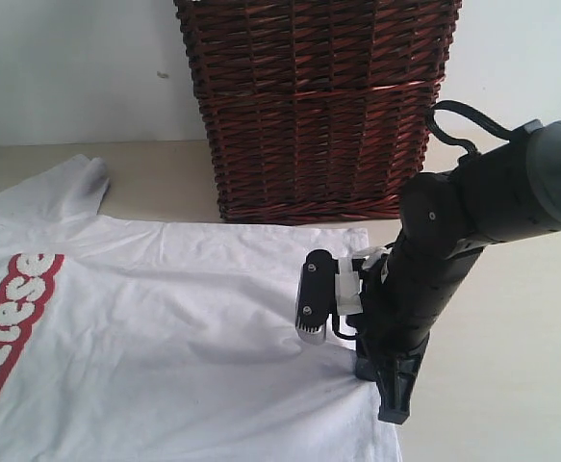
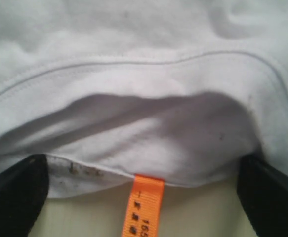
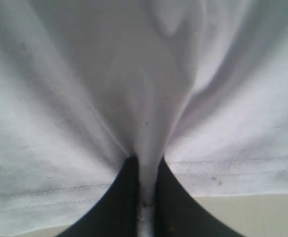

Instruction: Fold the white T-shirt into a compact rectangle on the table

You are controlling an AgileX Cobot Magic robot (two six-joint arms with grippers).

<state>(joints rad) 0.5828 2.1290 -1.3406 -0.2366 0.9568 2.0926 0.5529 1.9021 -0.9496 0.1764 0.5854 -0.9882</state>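
1. Right hand (image 3: pixel 147 197) is pinched together on a small raised ridge of the soft, short-sleeved cotton white T-shirt (image 1: pixel 165 337), right at its double-stitched bottom hem.
2. Left hand (image 2: pixel 141 163) has its fingers wide apart on either side of the collar, with the small orange tag (image 2: pixel 144 207) between them. It grips nothing. Whether the fingers touch the cloth I cannot tell.
3. The shirt lies spread flat on the pale beige counter (image 1: pixel 511 385), its bubbly red lettering (image 1: pixel 11 298) facing up. The hem edge is on the right arm's side. A dark woven wicker basket (image 1: pixel 318 106) stands just behind the shirt.
4. Handling, as I judge it:
   - The shirt is light and fully limp, so it will sag from any single pinch rather than lift as a sheet.
   - Cotton this thin should hold well between the pads and is not fragile.
   - Dragged across the counter, it will probably bunch and wrinkle.
5. Where to hold:
   - The stitched edges, hem and collar band, are thicker and give a firmer bite than the open middle.
   - A hold at each end should keep the shirt taut for a straight fold.
6. At the collar the front and back layers gape apart. A shallow grasp there risks catching only one layer.
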